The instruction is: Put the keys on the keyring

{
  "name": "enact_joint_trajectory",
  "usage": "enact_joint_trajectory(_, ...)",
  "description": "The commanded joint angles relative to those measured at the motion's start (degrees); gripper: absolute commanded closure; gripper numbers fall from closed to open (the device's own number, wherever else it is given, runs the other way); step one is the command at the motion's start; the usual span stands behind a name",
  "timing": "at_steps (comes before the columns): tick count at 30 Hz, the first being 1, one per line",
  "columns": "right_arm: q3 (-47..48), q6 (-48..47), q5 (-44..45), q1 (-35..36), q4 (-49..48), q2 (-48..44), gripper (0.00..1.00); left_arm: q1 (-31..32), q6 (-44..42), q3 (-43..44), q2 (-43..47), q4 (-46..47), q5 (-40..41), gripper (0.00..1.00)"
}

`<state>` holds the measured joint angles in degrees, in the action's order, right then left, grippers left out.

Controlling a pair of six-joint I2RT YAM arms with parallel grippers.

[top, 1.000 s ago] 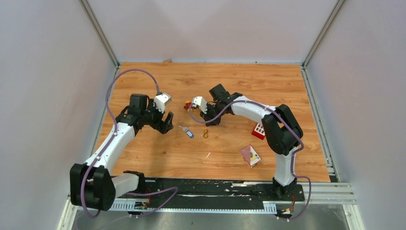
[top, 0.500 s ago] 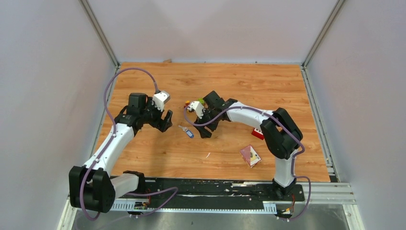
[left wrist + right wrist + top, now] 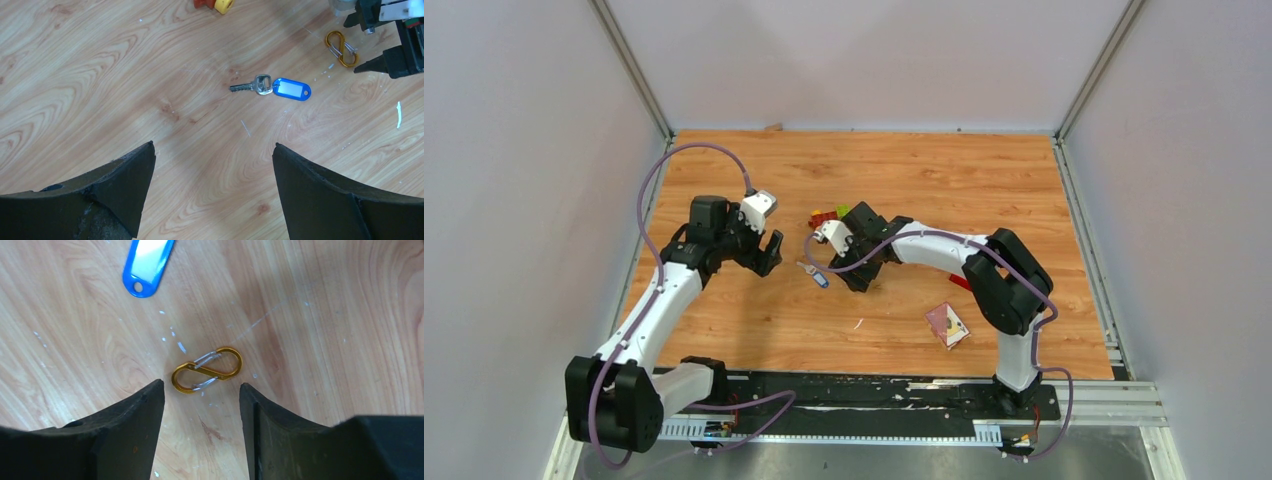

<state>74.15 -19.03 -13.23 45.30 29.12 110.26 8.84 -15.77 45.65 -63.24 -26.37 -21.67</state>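
Nothing is joined yet. The left gripper (image 3: 212, 150) hangs wide open and empty over the table (image 3: 944, 170). Beyond it the blue key (image 3: 272, 88) lies flat. Just past that, the keyring (image 3: 207, 370) lies loose between the right gripper (image 3: 201, 385)'s half-open, empty jaws. No second key shows.

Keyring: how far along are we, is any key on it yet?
Nothing is done yet: the keyring lies bare, and the blue-tagged key lies loose apart from it. In hand: the right end effector hangs open right at the keyring, not closed on it; the left end effector is open and empty above the key. Left: grasp both and thread the key on. No second key shows.
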Motion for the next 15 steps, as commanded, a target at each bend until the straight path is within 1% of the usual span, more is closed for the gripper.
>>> enact_joint_trajectory(1, -0.41, -0.18, 4.43, -0.13, -1.98, -0.39, 0.45, -0.31, 0.02, -0.30, 1.54, 1.07, -0.03, 0.06)
enact_joint_trajectory(10, 0.00, -2.67, 8.40, -0.80, -1.92, -1.31, 0.56, -0.32, -0.57, -0.56, 2.23, 1.19, -0.04, 0.06)
enact_joint_trajectory(15, 1.05, -2.59, 8.00, -2.19, -1.18, -1.73, 0.58, -0.32, -1.06, -0.82, 2.72, 1.23, 0.03, 0.06)
